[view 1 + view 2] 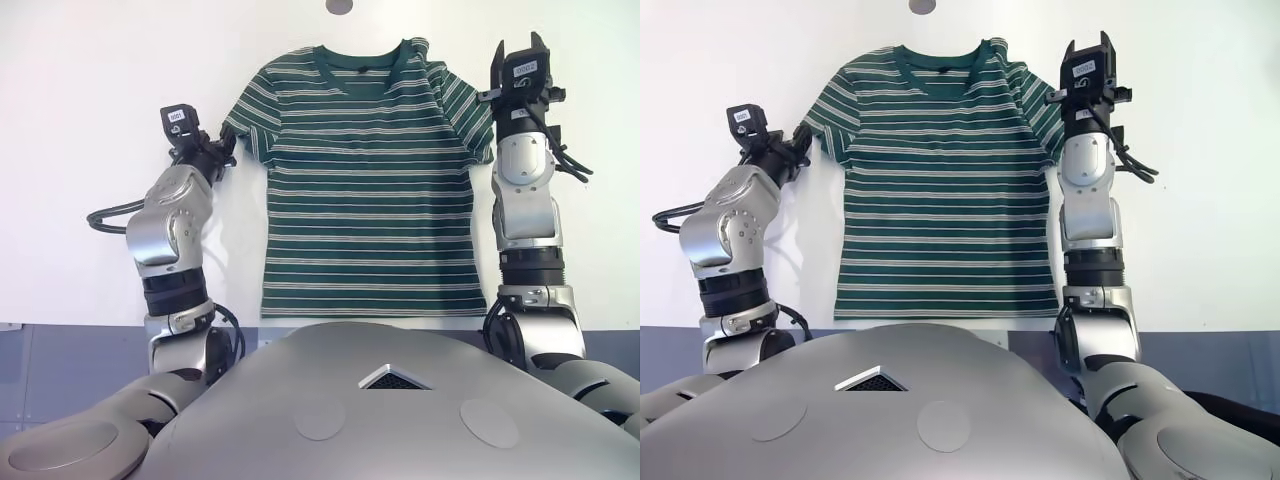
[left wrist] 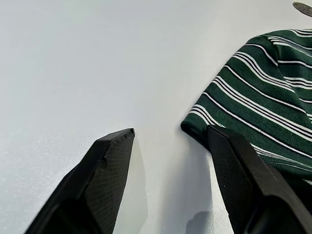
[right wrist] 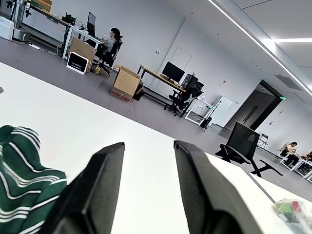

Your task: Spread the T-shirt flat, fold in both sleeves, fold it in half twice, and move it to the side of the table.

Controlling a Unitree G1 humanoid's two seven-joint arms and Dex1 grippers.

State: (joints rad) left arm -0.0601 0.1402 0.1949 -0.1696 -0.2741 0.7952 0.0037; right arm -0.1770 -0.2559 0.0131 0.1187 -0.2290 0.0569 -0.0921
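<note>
A green T-shirt with white stripes lies spread on the white table, collar at the far side. Its right shoulder by the collar is slightly rumpled. My left gripper sits low at the left sleeve's hem. It is open, with one finger at the sleeve's edge and the other over bare table. My right gripper stands open, pointing away, just outside the right sleeve, with nothing between its fingers. A bunched bit of the shirt shows beside it.
A small grey disc lies at the table's far edge beyond the collar. Bare table stretches left and right of the shirt. Beyond the table, the right wrist view takes in an office with desks, chairs and boxes.
</note>
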